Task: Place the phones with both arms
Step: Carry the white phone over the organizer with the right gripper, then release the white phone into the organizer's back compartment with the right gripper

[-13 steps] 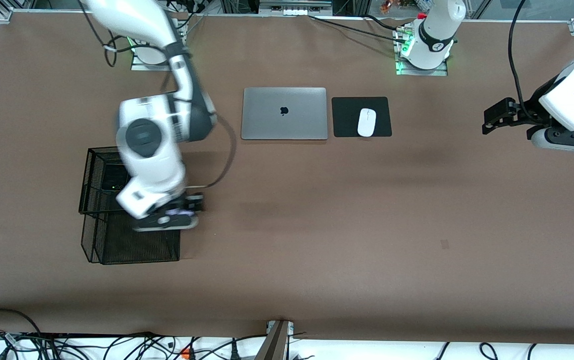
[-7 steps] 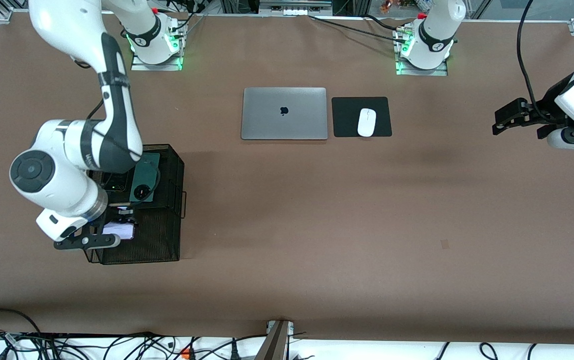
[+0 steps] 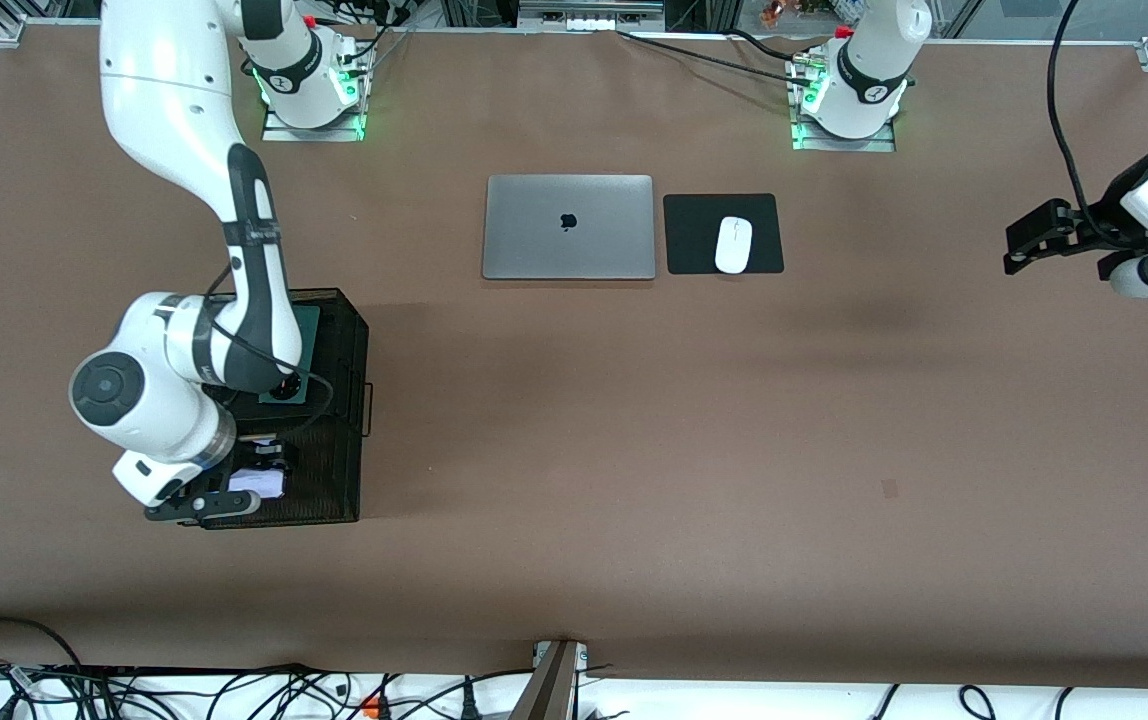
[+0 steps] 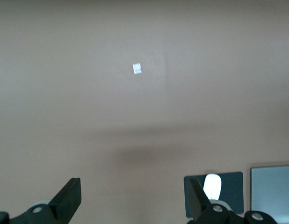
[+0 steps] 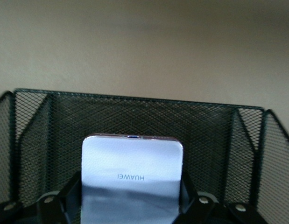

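Note:
My right gripper (image 3: 256, 482) is shut on the pale lilac-white phone (image 3: 258, 484), holding it by its two long edges. The phone sits low inside the black mesh basket (image 3: 346, 420), in the end section nearest the front camera. In the right wrist view the lilac phone (image 5: 132, 175) stands below the rim of the basket's mesh wall (image 5: 135, 114). The dark green phone (image 3: 308, 324) lies in the basket's farther section, partly under the right arm. My left gripper (image 3: 1026, 240) hangs open and empty over bare table at the left arm's end, its fingers (image 4: 68, 198) spread wide.
A closed grey laptop (image 3: 568, 227) lies mid-table toward the arm bases. Beside it a white mouse (image 3: 733, 244) rests on a black pad (image 3: 694, 240). Cables run along the table edge nearest the front camera.
The right arm swung across the basket with the lilac phone and brought it down into the section nearest the front camera. The left arm drew back toward its end of the table.

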Available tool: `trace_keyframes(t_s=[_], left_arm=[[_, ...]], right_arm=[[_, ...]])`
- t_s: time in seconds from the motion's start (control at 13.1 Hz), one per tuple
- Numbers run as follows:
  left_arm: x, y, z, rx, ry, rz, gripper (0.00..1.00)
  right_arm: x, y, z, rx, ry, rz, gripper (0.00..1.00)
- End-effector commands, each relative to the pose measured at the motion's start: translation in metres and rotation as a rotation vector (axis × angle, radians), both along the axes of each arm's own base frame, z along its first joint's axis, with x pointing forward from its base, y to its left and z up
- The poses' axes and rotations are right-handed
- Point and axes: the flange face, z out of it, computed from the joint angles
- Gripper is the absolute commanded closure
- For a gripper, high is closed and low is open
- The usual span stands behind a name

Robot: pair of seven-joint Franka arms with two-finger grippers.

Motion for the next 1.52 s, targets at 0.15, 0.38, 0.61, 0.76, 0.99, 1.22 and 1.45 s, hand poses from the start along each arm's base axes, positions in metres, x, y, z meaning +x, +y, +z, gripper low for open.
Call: trace_keyframes(t_s=[0.15,0.38,0.61,0.76,0.99,1.22,1.45], left_arm=[[-0.001,0.012,0.007,0.020,-0.028,-0.004,0.00],[-0.003,0.014,0.007,0.020,-0.014,0.001,0.00],[-0.002,0.015,0.007,0.014,-0.012,0.004,0.00],[-0.003,0.015,0.007,0.009,-0.012,0.004,0.00],[-0.003,0.007,0.007,0.007,-0.012,0.001,0.00],[-0.004,0.005,0.009,0.007,-0.014,-0.001,0.00],[-0.004,0.002,0.009,0.007,-0.014,-0.007,0.00]], right_arm=[[-0.002,-0.010,-0.005,0.022,0.012,0.058,0.58],[-0.001,-0.009,-0.004,0.052,0.002,0.035,0.05],[0.001,-0.005,0.003,0.093,-0.012,0.008,0.01],[0.002,-0.008,0.021,0.119,-0.018,-0.005,0.01],[-0.001,-0.023,0.077,0.150,0.051,-0.032,0.02],[-0.013,-0.038,0.148,0.177,0.160,-0.105,0.02],[-0.027,-0.045,0.206,0.167,0.216,-0.138,0.02]])
